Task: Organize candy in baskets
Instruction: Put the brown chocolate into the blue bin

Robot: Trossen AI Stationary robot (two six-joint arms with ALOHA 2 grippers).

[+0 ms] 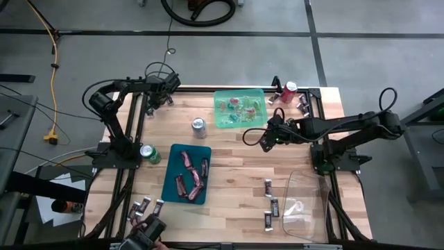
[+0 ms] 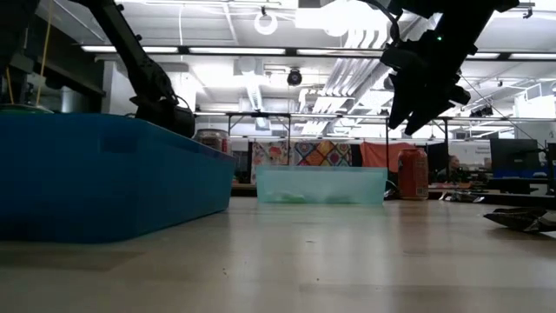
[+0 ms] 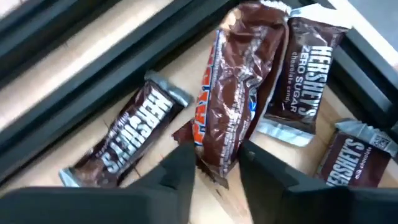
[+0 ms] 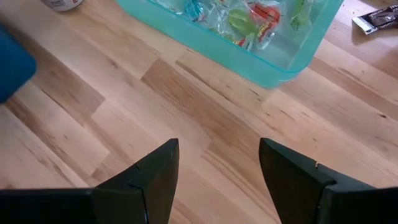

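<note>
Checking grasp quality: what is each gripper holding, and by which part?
Left gripper fingers are still closing on the brown candy bar at its wrapper end. Right gripper holds nothing.

Grey floor (image 1: 388, 62), bright ceiling lights (image 2: 360, 17)
</note>
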